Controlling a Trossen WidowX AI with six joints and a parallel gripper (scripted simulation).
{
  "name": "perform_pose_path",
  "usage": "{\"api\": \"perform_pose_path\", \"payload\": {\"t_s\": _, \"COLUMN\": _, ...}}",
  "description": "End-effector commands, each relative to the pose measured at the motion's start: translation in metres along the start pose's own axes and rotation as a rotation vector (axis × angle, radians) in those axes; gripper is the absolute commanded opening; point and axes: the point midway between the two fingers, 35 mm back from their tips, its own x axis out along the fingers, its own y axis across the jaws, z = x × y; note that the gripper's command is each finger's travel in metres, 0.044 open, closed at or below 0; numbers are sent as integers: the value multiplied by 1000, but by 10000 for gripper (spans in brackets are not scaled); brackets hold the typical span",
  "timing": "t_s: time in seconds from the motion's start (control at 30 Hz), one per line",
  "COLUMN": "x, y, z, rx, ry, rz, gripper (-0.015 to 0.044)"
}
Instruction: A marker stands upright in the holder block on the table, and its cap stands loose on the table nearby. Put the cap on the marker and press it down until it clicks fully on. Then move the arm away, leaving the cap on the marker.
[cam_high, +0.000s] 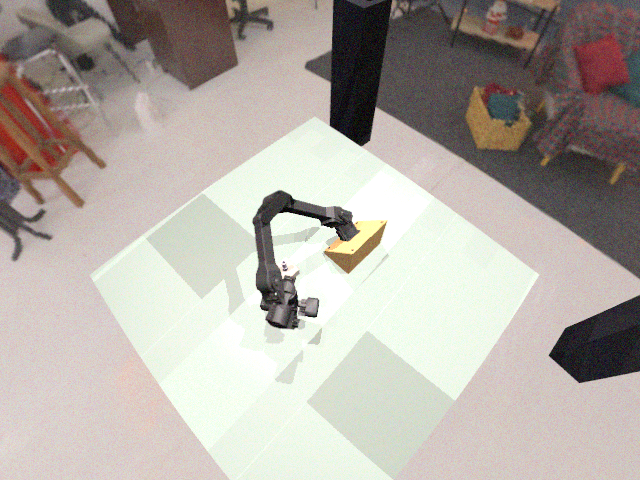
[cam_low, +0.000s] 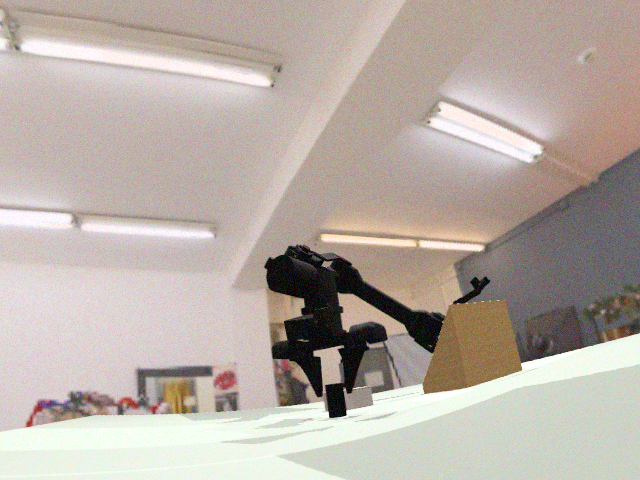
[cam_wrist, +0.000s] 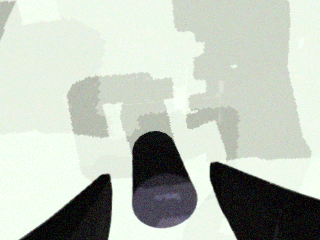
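- A tan wedge-shaped block (cam_high: 356, 245) stands near the table's (cam_high: 423, 330) middle.
- A black pillar (cam_high: 358, 67) rises at its far corner.
- Another dark block (cam_high: 602, 343) sits off its right edge.

Arm (cam_high: 266, 242) rises from the tan wedge base (cam_high: 356, 243) on the table (cam_high: 439, 310), folds back and down. Tool (cam_high: 289, 312) sits low, well apart from the wedge. Small holder block with marker (cam_high: 285, 267) just beside the forearm, between tool and wedge.
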Motion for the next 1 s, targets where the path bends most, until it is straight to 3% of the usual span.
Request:
{"api": "perform_pose_path", "payload": {"t_s": 0.0, "x": 8, "y": 0, "z": -1, "rx": -7, "ry": 3, "rz": -5, "gripper": 244}}
{"api": "perform_pose_path", "payload": {"t_s": 0.27, "x": 19, "y": 0, "z": -2, "rx": -7, "ry": 4, "rz": -5, "gripper": 244}}
{"api": "perform_pose_path", "payload": {"t_s": 0.43, "x": 19, "y": 1, "z": -2, "rx": -7, "ry": 4, "rz": -5, "gripper": 113}}
{"api": "perform_pose_path", "payload": {"t_s": 0.7, "x": 19, "y": 1, "z": -3, "rx": -7, "ry": 4, "rz": -5, "gripper": 59}}
{"api": "perform_pose_path", "payload": {"t_s": 0.77, "x": 17, "y": 1, "z": -2, "rx": -7, "ry": 4, "rz": -5, "gripper": 7}}
{"api": "perform_pose_path", "payload": {"t_s": 0.97, "x": 0, "y": 1, "z": -1, "rx": -8, "ry": 3, "rz": -4, "gripper": 0}}
